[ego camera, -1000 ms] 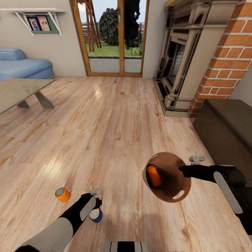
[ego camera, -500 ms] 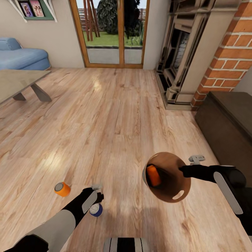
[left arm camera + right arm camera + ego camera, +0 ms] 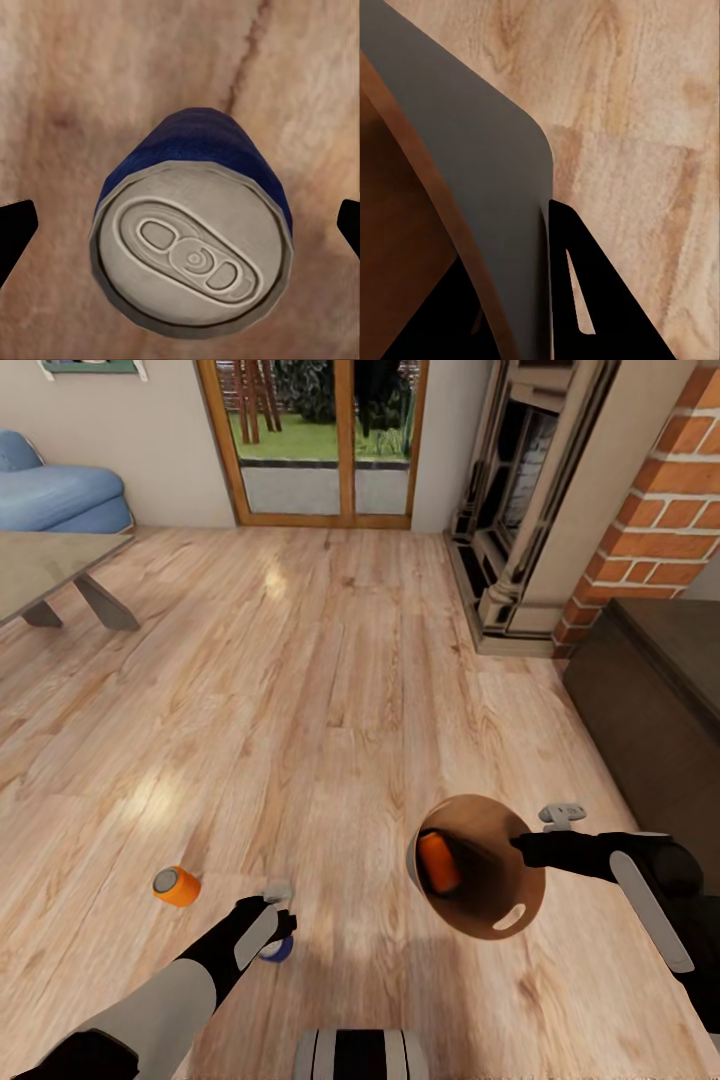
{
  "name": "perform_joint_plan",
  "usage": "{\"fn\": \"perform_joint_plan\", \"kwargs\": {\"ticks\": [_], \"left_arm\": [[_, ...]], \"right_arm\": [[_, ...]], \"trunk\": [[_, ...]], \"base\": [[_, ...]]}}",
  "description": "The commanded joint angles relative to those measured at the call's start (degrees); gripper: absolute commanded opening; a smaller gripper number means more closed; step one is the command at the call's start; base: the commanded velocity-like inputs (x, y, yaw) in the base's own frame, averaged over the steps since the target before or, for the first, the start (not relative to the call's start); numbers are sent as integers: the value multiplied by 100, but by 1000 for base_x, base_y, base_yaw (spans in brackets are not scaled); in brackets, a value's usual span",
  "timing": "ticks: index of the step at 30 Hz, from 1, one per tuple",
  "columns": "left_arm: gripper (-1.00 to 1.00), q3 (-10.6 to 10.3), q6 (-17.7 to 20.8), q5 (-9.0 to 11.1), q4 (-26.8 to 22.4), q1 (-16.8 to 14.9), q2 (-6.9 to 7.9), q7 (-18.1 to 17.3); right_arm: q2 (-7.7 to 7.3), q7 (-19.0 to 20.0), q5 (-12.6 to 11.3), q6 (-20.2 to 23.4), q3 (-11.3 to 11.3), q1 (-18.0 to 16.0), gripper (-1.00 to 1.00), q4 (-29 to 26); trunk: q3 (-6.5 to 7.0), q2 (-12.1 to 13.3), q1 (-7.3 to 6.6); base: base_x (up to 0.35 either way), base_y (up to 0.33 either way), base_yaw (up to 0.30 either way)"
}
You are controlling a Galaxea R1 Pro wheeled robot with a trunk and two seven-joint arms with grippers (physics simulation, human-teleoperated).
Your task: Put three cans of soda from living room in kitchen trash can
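Nearest the robot, the left claw [image 3: 272, 920] hangs low over the wood floor [image 3: 330, 690] with its fingers spread apart, and the dark blue soda can [image 3: 278, 949] stands upright on the boards directly beneath it, mostly hidden under the wrist in the head view. The left wrist view looks straight down on that can [image 3: 193, 247]: a silver top with a pull tab, a deep blue wall below it, and the two black fingertips [image 3: 15, 229] at either edge, well clear of the can and not touching it. Just beyond on the robot's left, an orange soda can [image 3: 177, 886] stands upright on the floor, silver end up, nothing between it and the arm. On the right, the right claw [image 3: 522, 847] is clamped on the rim of the trash can [image 3: 505, 905], which is held off the floor and tilted so its brown inside faces up; a second orange soda can [image 3: 437, 863] lies inside against the wall. In the right wrist view the grey outer wall [image 3: 472, 172] sits against a black finger [image 3: 585, 300]. Farther off are a dark cabinet [image 3: 650, 690], a grey low tabletop [image 3: 45, 565], the brick fireplace [image 3: 560, 510], a blue sofa [image 3: 60, 495] and the wood-framed glass door [image 3: 320, 440].
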Motion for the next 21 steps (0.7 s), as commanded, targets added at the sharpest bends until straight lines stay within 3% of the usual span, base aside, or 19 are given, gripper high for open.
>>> {"fn": "perform_joint_plan", "kwargs": {"ticks": [1, 5, 9, 15, 16, 21], "left_arm": [[100, -1, 0, 0, 0, 0, 0, 0], [100, -2, 0, 1, 1, 0, 1, 0], [100, -2, -22, 1, -6, 7, -4, 0], [100, -2, -376, 18, -1, 57, -6, -3], [-100, -4, -402, 18, 0, 62, -5, -5], [-100, -6, -439, 18, 7, 69, 8, -8]], "right_arm": [[1, 27, -173, 14, -1, -3, -100, -2], [1, 27, -175, 14, 0, -3, -100, -2], [0, 27, -173, 14, -1, -3, -100, -2], [-2, 27, -171, 14, -3, -3, -100, -4], [-1, 27, -172, 14, -2, -3, -100, -7], [-5, 27, -172, 14, -4, -3, -100, -10]], "trunk": [[-22, -2, 1], [-111, -7, 12], [-111, -7, 12], [-111, -7, 12], [-111, -7, 12], [-111, -7, 12]], "base": [[0, 0, 0], [0, 0, 0], [0, 0, 0], [0, 0, 0], [0, 0, 0], [0, 0, 0]]}}
